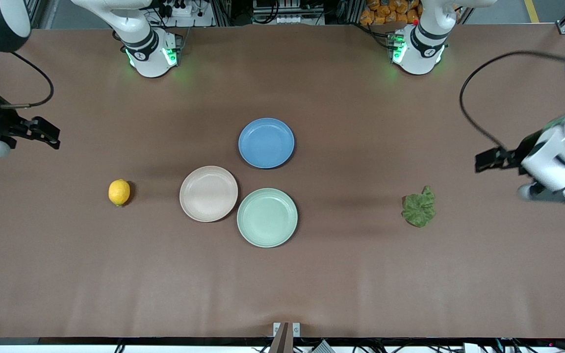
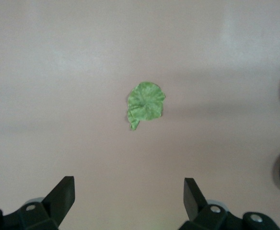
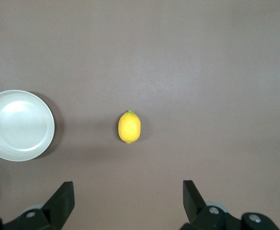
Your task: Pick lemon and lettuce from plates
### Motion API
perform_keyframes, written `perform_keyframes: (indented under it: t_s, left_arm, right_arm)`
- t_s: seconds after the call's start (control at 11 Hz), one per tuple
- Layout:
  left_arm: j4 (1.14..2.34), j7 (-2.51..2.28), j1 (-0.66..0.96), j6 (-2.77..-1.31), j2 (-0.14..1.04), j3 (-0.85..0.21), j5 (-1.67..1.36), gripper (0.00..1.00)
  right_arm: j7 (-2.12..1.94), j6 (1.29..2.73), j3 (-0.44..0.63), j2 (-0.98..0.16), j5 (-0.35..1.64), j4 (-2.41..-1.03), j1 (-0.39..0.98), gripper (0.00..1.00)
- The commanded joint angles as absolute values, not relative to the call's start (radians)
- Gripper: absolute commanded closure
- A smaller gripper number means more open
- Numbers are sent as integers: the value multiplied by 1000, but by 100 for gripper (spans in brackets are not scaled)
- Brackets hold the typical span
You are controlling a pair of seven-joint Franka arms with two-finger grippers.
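Observation:
The lemon (image 1: 119, 192) lies on the bare table toward the right arm's end, beside the beige-pink plate (image 1: 208, 193), which holds nothing. The lettuce (image 1: 419, 208) lies on the bare table toward the left arm's end, apart from the mint green plate (image 1: 267, 217), which also holds nothing. My right gripper (image 1: 51, 137) is open and empty over the table's edge at its own end. In the right wrist view (image 3: 127, 187) the lemon (image 3: 129, 127) shows apart from the jaws. My left gripper (image 1: 482, 162) is open and empty. In the left wrist view (image 2: 128, 184) the lettuce (image 2: 145, 104) shows apart from the jaws.
A blue plate (image 1: 266, 142) holding nothing sits farther from the front camera, touching neither task plate. The beige-pink plate (image 3: 19, 125) shows in the right wrist view. A black cable (image 1: 478, 78) loops above the table near the left arm.

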State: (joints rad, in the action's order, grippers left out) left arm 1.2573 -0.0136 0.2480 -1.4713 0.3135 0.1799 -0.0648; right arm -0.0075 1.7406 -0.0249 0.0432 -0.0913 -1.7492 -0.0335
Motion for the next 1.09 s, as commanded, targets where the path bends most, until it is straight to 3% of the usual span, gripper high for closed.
perform_keyframes:
  t_s: [0.0,0.36,1.0]
  left_arm:
    - [1296,12,215,-1436,218,173,-43,0]
    - [1301,58,190,-1404,149,173,-43,0]
    - [1359,123,156,-1370,46,166,-43,0]
  right_arm:
    - [3,1642,-35,18,-95,-1641,-34,0]
    - [0,1634,-28,18,0,-1609,-49,0]
    - [-15,1631,-28,18,2,-1612,-49,0]
